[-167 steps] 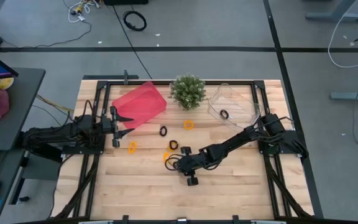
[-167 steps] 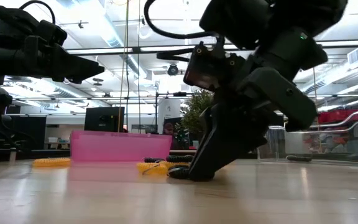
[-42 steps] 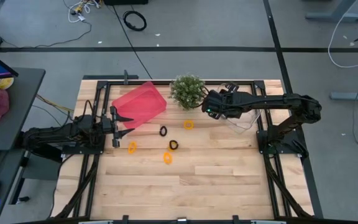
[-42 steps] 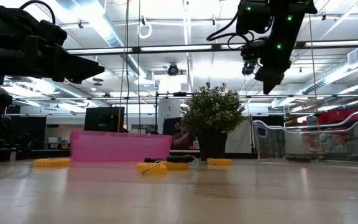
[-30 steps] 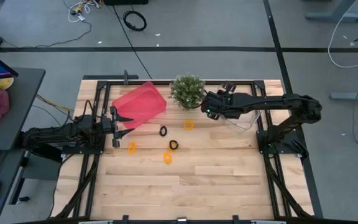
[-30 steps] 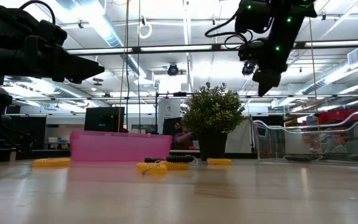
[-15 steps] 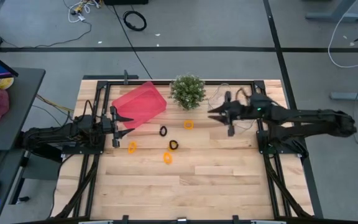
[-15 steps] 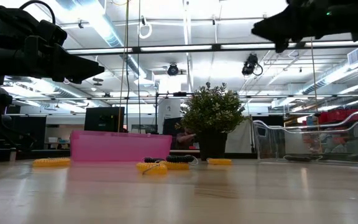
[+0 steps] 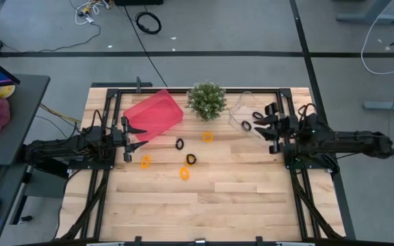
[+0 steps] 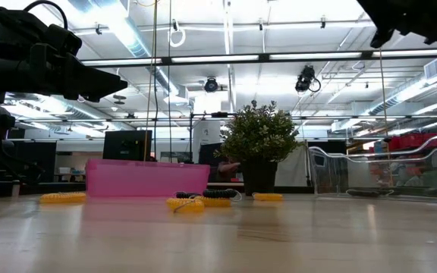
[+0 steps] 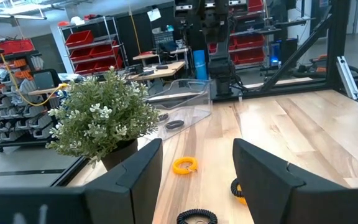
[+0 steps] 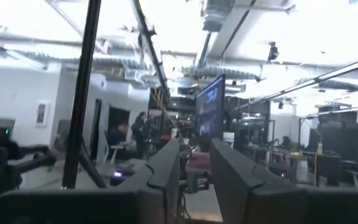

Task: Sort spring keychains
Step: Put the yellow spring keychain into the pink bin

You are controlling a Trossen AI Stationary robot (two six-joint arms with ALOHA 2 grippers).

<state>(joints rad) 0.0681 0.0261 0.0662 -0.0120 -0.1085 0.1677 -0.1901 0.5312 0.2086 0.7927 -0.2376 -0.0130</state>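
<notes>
Pale wood-plank counter (image 9: 238, 198) in a black metal frame; no legible writing or labels visible. Spring keychains, small ribbed coils: orange ones (image 9: 207, 137) (image 9: 145, 162) (image 9: 184, 173) and black ones (image 9: 180, 143) (image 9: 191, 159) lie mid-counter, near the leafy potted plant (image 9: 206, 100). Two black coils sit inside the clear plastic tray (image 9: 245, 106), far right. Pink translucent bin (image 9: 154, 114) stands far left. Left gripper (image 9: 130, 133) hovers beside the pink bin, jaws apart. Right gripper (image 9: 266, 127) is raised at the clear tray's right, jaws apart.
</notes>
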